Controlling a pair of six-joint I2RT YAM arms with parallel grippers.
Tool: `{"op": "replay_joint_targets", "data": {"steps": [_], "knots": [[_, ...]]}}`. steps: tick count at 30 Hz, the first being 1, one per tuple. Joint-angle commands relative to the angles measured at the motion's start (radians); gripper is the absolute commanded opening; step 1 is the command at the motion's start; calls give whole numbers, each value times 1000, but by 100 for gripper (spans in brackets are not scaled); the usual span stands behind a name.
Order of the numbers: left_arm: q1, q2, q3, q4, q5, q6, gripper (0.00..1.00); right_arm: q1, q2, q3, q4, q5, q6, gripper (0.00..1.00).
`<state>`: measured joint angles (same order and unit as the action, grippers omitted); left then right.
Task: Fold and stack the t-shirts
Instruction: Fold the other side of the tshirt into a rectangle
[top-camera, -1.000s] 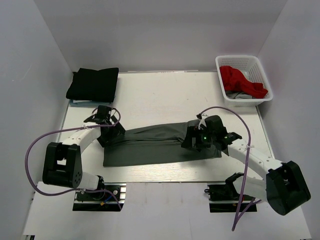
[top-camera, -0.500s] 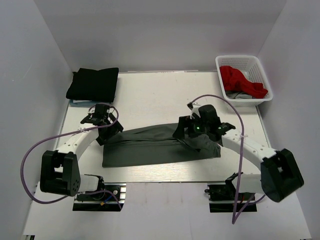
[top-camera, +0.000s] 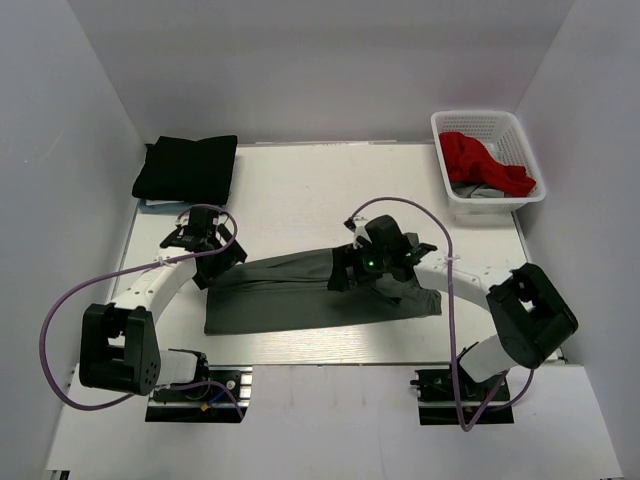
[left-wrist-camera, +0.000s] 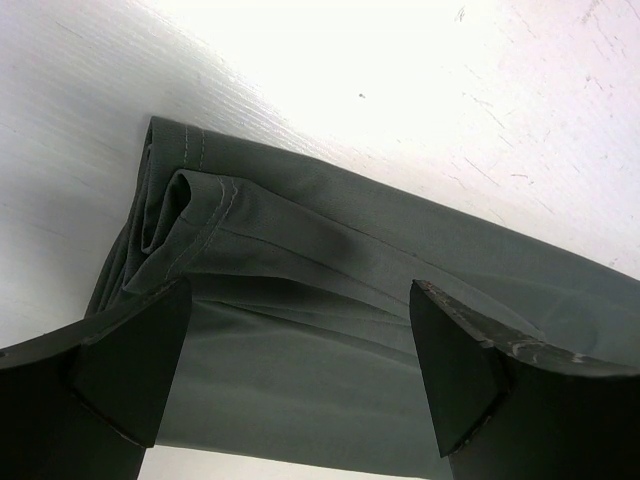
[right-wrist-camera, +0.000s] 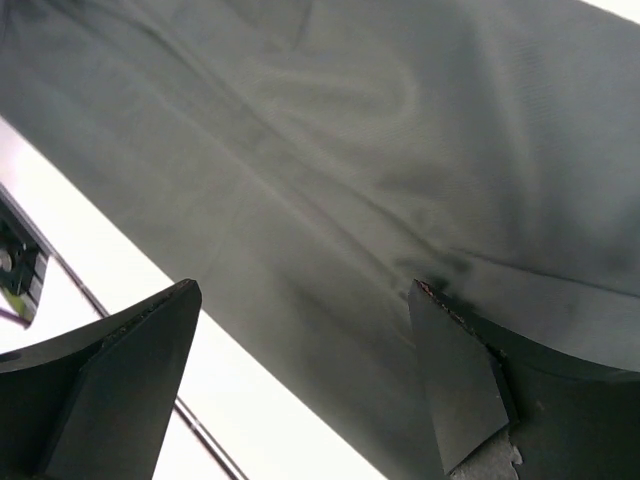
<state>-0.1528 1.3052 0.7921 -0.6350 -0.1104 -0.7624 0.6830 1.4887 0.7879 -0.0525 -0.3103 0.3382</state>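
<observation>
A dark grey t-shirt (top-camera: 290, 295) lies folded into a long band across the middle of the table. My left gripper (top-camera: 208, 262) hovers open over its left end, where the hem folds (left-wrist-camera: 200, 200) show in the left wrist view. My right gripper (top-camera: 345, 275) stands open above the middle-right of the same shirt (right-wrist-camera: 380, 150), nothing between its fingers. A black t-shirt (top-camera: 187, 167) sits folded at the back left corner. A red t-shirt (top-camera: 480, 160) lies crumpled in the basket.
The white mesh basket (top-camera: 470, 122) stands at the back right, with a bit of grey cloth (top-camera: 478, 190) under the red shirt. White walls close in the table on three sides. The arm bases sit at the near edge.
My right gripper has moved left along the grey shirt, from its right end toward the middle. My left gripper has stayed almost still at the shirt's left end. Both stayed open.
</observation>
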Motion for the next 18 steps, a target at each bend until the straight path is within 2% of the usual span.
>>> {"op": "replay_joint_targets", "data": {"steps": [1,7,9,11,13,18], "knots": [[-4,-30,9,15,14,12,100,27,-31,-16,-7,-6,7,90],[-4,-30,9,15,14,12,100,44,-125,1,-30,54,4,90],[-4,-40,9,15,14,12,100,36,-163,11,-38,146,10,90],[-4,-50,-2,15,14,12,100,33,-176,7,-29,305,16,90],[-4,-60,-2,15,14,12,100,27,-142,1,-20,376,27,90],[-4,-69,-2,15,14,21,100,30,-49,10,-26,329,36,90]]}}
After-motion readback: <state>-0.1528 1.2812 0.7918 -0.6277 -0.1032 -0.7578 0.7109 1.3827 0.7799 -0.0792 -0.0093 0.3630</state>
